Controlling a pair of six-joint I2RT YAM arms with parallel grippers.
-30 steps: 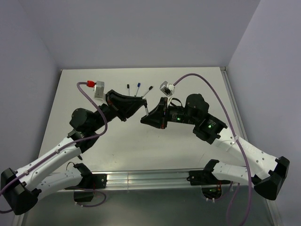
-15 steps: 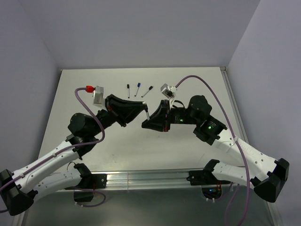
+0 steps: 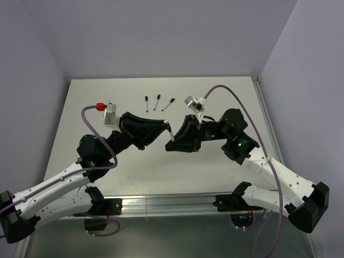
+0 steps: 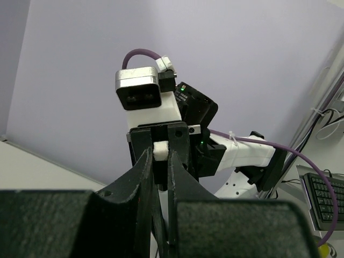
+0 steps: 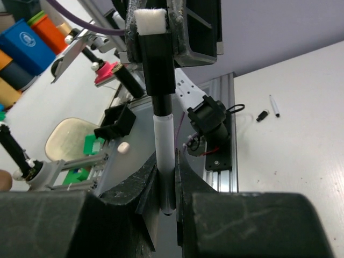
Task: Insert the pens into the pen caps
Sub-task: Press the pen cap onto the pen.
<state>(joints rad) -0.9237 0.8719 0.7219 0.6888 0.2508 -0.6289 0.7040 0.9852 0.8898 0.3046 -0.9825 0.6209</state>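
Note:
My right gripper is shut on the white barrel of a pen, which stands up out of its jaws. The pen's tip end sits inside a black pen cap with a white end. My left gripper is shut on that cap from the opposite side. In the top view the two grippers, left and right, meet nose to nose above the table's middle, with the pen between them. Three more pens lie side by side further back on the table.
The white table ends in a metal rail by the arm bases. Purple cables loop above both wrists. In the right wrist view a small black cap and a thin pen lie on the table.
Both grippers, still joined by the pen and cap, have drifted a little toward the near edge. Neither grip has changed.

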